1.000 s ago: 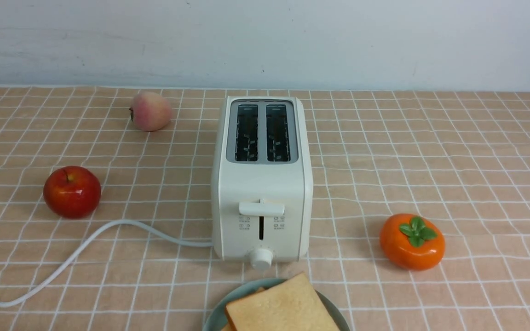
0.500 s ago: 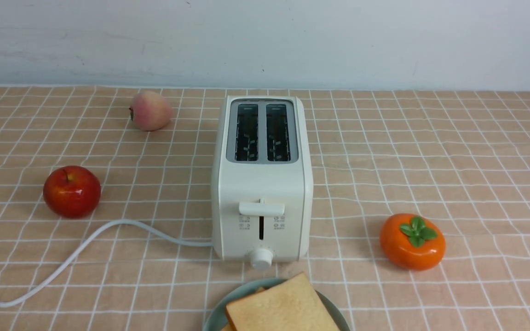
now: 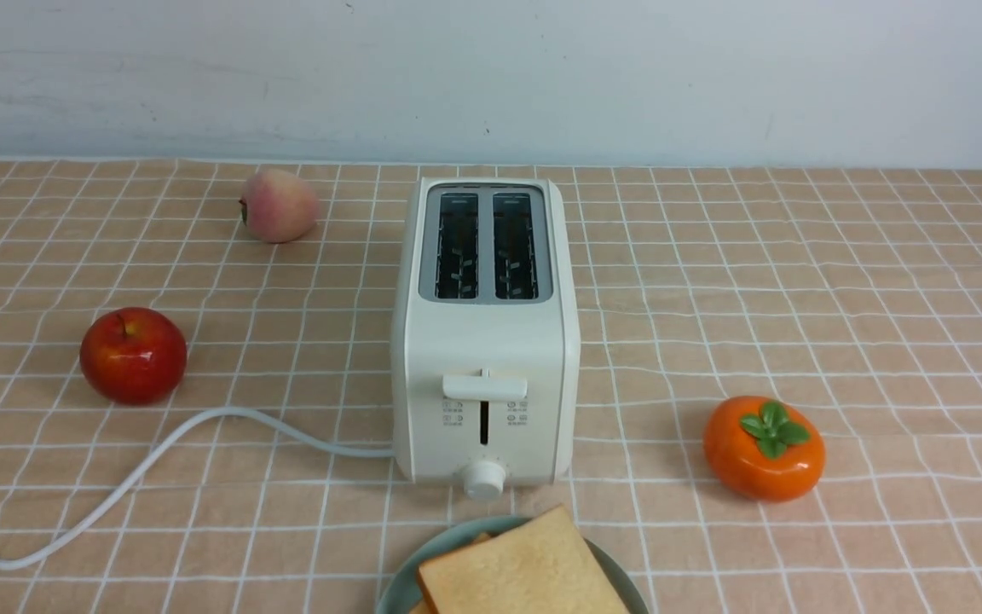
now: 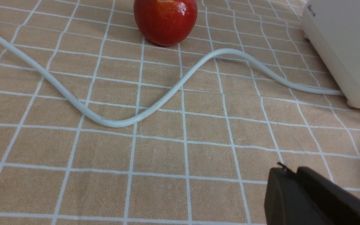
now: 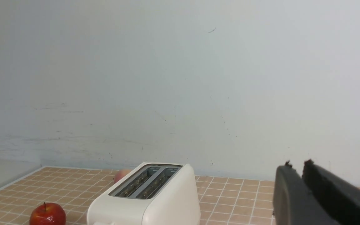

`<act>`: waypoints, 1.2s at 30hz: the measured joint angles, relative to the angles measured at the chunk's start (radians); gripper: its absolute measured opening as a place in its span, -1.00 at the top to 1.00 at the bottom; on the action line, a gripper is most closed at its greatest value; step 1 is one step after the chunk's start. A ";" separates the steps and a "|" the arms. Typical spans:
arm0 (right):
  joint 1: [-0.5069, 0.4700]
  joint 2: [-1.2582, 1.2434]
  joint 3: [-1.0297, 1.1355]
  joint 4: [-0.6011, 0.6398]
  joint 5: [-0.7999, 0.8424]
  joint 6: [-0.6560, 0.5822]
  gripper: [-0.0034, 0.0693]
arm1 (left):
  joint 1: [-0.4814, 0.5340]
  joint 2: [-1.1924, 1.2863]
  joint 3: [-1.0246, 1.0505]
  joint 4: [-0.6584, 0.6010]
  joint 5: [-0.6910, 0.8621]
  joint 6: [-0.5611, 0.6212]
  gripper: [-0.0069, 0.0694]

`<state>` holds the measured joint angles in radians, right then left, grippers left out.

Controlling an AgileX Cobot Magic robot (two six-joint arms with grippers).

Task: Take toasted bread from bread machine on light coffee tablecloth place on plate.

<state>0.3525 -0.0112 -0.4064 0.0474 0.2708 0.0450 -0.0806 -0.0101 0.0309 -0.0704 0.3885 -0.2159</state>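
One bread machine (image 3: 485, 333) with two empty slots running front to back stands on the light coffee tablecloth (image 3: 840, 290) before a pale wall; around it lie one red apple (image 3: 133, 355), one peach (image 3: 279, 205) and one persimmon (image 3: 764, 447). The toasted bread (image 3: 521, 567) lies flat on the plate (image 3: 448, 539) just in front, a second slice's corner peeking from beneath. The left gripper (image 4: 287, 181) and right gripper (image 5: 296, 175) both hang nearly closed, empty.

The bread machine (image 3: 484, 341) has a smooth satin plastic shell. The light coffee tablecloth (image 3: 840, 281) is matt woven cloth. The apple (image 3: 133, 355) is glossy. The toasted bread (image 3: 521, 567) looks porous and dry.
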 joint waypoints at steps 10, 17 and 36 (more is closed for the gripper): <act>0.000 0.000 0.000 -0.003 0.000 0.000 0.68 | 0.000 0.000 0.000 0.000 0.000 0.000 0.72; -0.068 -0.002 0.103 -0.063 0.004 0.000 0.66 | 0.000 0.000 0.000 0.000 0.000 0.000 0.72; -0.326 -0.002 0.421 -0.092 0.117 0.002 0.59 | 0.000 0.000 0.000 0.000 0.006 0.000 0.67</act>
<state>0.0261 -0.0132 0.0143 -0.0448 0.3877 0.0475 -0.0806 -0.0101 0.0309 -0.0704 0.3943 -0.2159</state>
